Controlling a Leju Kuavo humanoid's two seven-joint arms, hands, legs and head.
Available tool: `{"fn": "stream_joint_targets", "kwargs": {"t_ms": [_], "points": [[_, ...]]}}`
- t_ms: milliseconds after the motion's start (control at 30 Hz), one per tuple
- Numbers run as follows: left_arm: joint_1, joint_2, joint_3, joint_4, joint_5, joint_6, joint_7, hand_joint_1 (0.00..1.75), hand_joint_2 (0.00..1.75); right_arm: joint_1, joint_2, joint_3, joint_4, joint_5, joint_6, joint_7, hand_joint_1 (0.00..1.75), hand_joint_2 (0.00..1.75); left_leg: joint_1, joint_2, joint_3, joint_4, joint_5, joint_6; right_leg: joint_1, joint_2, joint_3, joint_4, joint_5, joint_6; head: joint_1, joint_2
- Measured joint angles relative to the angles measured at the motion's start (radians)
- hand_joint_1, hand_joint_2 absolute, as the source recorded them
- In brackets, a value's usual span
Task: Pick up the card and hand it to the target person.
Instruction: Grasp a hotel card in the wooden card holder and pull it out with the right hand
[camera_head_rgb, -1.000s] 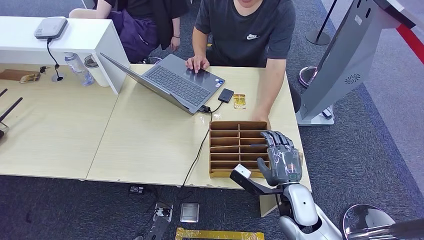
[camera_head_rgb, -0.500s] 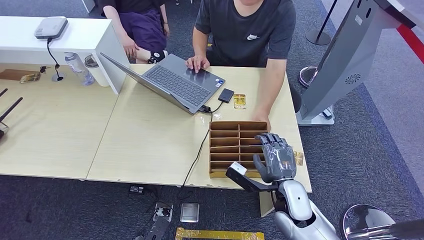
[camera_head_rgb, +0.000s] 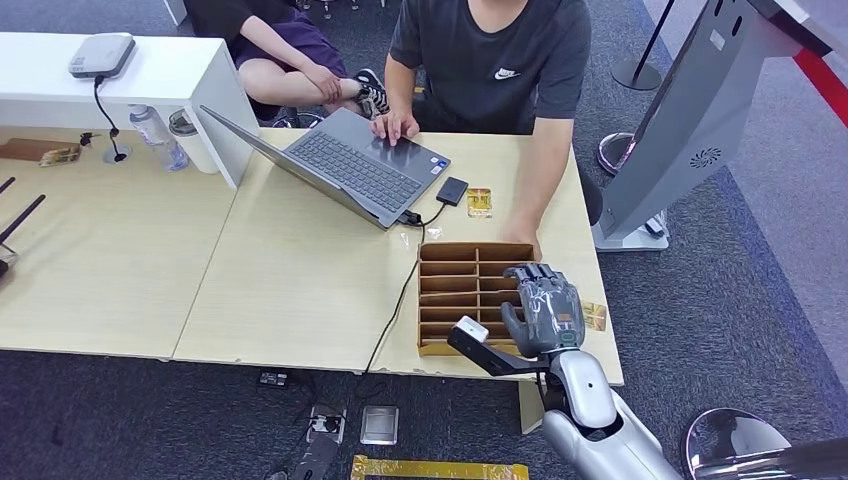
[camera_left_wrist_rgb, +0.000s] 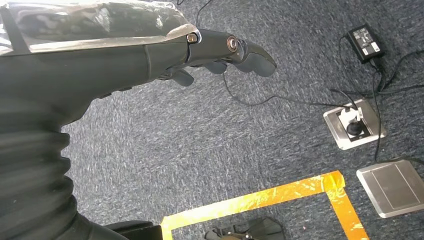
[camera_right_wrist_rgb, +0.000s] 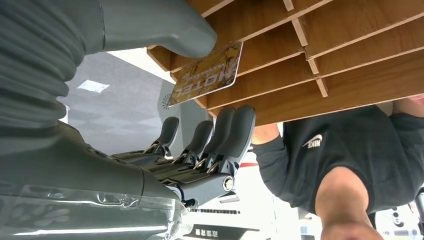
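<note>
While poised over the wooden card rack (camera_head_rgb: 465, 270) at the right end of the light table (camera_head_rgb: 290, 270), right hand (camera_head_rgb: 545, 310) palm down, covering the rack's right-hand slots near the front corner. From the right wrist, fingers (camera_right_wrist_rgb: 235, 130) bent side by side and clear of the rack, thumb (camera_right_wrist_rgb: 165, 25) well apart from them on the other side. Between thumb and fingers, a golden card (camera_right_wrist_rgb: 205, 75) lettered HOTEL, sticking out of a slot at the rack's edge. Thumb tip just at the card's corner; cannot tell whether touching. Fingers not closed on the card, so no grip on it.

Left hand (camera_left_wrist_rgb: 215, 47) hanging over blue-grey carpet (camera_left_wrist_rgb: 200, 150), dark fingers lightly bent and close together, holding nothing. Below it on the carpet, a floor socket (camera_left_wrist_rgb: 354, 125) with a plug in it, a black power adapter (camera_left_wrist_rgb: 366, 42) and a corner of yellow tape (camera_left_wrist_rgb: 260, 200).

Seated at the far side of the table, a person in a dark T-shirt (camera_head_rgb: 490, 60), one hand on an open grey laptop (camera_head_rgb: 350, 165), the other forearm reaching down to the rack's far rim. Near the laptop, a small black box (camera_head_rgb: 452, 190) on a cable, and just beside it a second golden card (camera_head_rgb: 479, 202) flat on the table. Another golden card (camera_head_rgb: 594, 316) flat on the table, just right of the right hand
</note>
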Motion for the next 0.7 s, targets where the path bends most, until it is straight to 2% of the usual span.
{"fn": "stream_joint_targets", "kwargs": {"t_ms": [100, 133, 700], "points": [[0.0, 0.0, 0.0, 0.0, 0.0, 0.0, 0.001, 0.0, 1.75, -0.008, 0.007, 0.001, 0.021, -0.008, -0.005, -0.006, 1.68, 1.75, 0.0, 0.0, 0.0, 0.0, 0.0, 0.0, 0.0, 0.0, 0.0, 0.0, 0.0, 0.0, 0.0, 0.0], [0.0, 0.0, 0.0, 0.0, 0.0, 0.0, 0.001, 0.0, 1.75, -0.01, 0.009, 0.002, 0.029, -0.011, -0.006, -0.008, 1.75, 1.75, 0.0, 0.0, 0.0, 0.0, 0.0, 0.0, 0.0, 0.0, 0.0, 0.0, 0.0, 0.0, 0.0, 0.0], [0.0, 0.0, 0.0, 0.0, -0.003, 0.0, 0.002, 0.0, 1.75, -0.06, 0.044, 0.016, 0.118, -0.046, -0.028, -0.041, 1.75, 1.75, 0.0, 0.0, 0.001, 0.0, 0.0, 0.0, 0.0, 0.0, 0.0, 0.0, 0.0, 0.0, 0.0, 0.0]]}}
